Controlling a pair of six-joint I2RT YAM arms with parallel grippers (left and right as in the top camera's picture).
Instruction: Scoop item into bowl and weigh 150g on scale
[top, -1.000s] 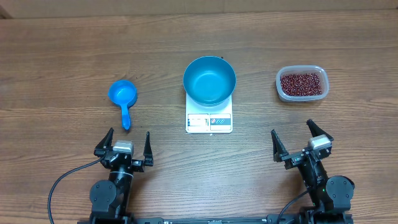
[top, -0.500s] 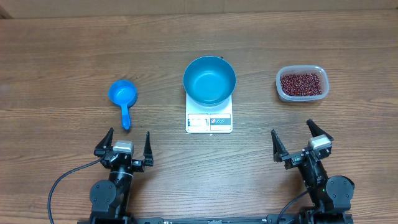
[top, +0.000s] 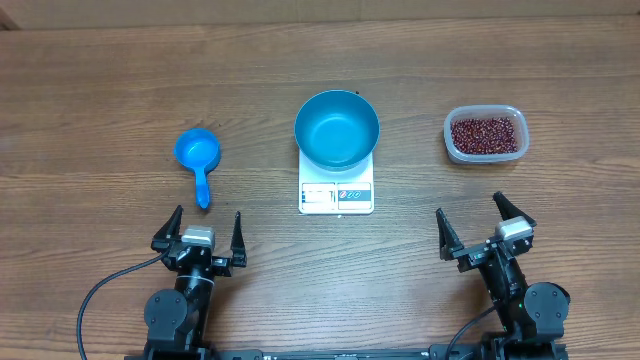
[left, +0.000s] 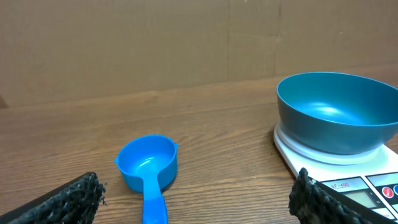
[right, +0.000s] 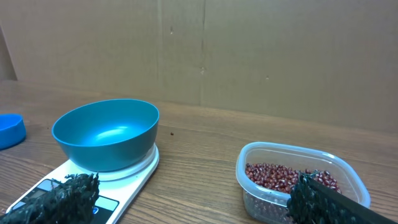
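Not started: round blue bowl (top: 337, 130) sits empty on white square scale (top: 337, 196); red-brown beans (top: 485, 135) all in clear plastic tub (top: 447, 138); blue handled scoop (top: 197, 152) untouched; left gripper (top: 208, 213), right gripper (top: 468, 205) spread wide, empty.

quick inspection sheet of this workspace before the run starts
surface: wooden table, no spills seen
bowl: on the scale, empty
scale display: too small to read
beans: all in the clear tub, to the right of the scale
scoop: to the left of the scale, empty, handle toward the left gripper
clutter: nothing seen
left gripper: open, holding nothing
right gripper: open, holding nothing
cables: black cable loops beside the left arm, apart from the job's things
surroundings: cardboard wall behind the table
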